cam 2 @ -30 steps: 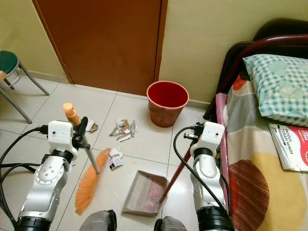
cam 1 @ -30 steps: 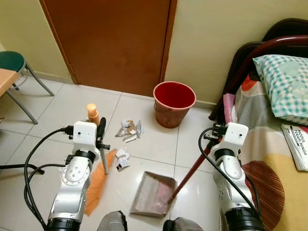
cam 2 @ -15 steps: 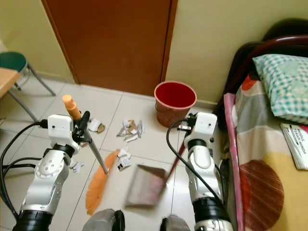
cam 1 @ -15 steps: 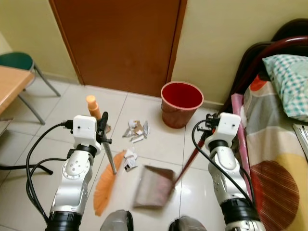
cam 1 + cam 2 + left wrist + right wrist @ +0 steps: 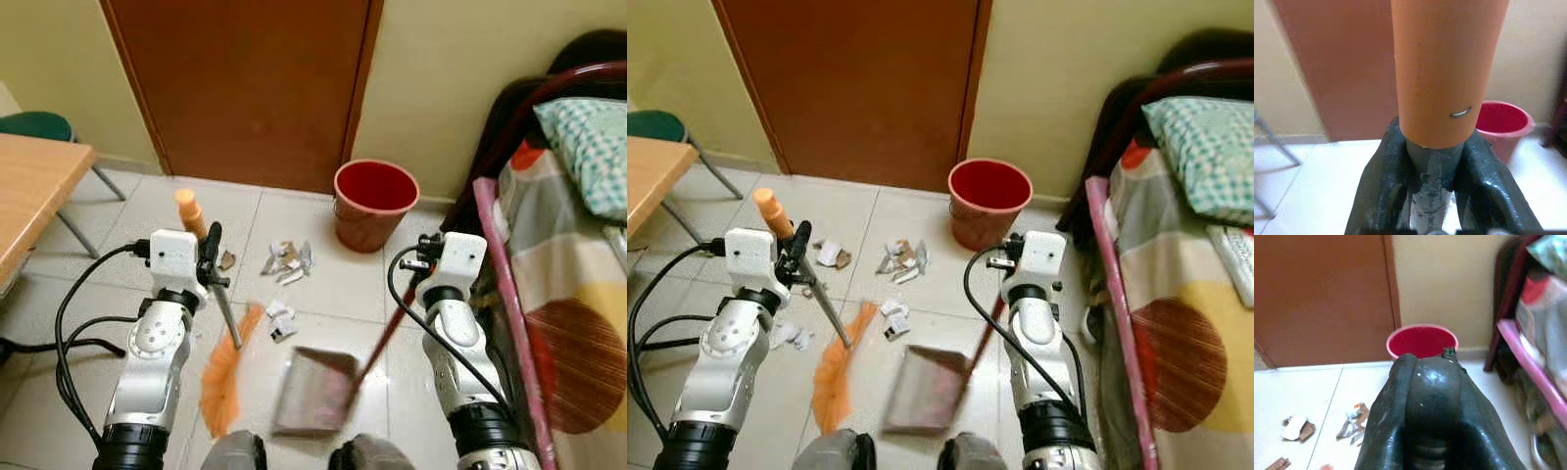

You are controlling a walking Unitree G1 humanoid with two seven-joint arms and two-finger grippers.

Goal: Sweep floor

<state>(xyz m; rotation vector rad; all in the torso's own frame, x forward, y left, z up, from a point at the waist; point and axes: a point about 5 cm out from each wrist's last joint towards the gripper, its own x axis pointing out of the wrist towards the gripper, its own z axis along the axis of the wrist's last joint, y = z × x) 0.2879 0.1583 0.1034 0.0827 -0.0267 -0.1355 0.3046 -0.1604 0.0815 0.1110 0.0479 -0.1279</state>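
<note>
Paper scraps (image 5: 287, 264): torn white and brown bits on the tiled floor (image 5: 323, 284), main cluster at 12 o'clock from the dustpan; a stray piece (image 5: 280, 321) lies just beside the bristles; more bits (image 5: 833, 255) further left.
Progress: judged early; scraps unswept, dustpan looks bare, though blurred.
Broom (image 5: 227, 367): orange bristles on the floor, grey shaft slanting up to an orange handle end (image 5: 188, 211).
Left hand (image 5: 1425, 171): fingers clamped around the broom shaft, just below the orange handle.
Dustpan (image 5: 313, 390): brownish, flat on the floor at 3 o'clock from the bristles; long red handle (image 5: 377, 333).
Right hand (image 5: 1422, 396): closed around the dustpan handle.
Red bucket (image 5: 375, 203): by the door (image 5: 245, 78), 1 o'clock from scraps.
Surroundings: bed (image 5: 573, 323) right, wooden tabletop (image 5: 29, 191) left.
</note>
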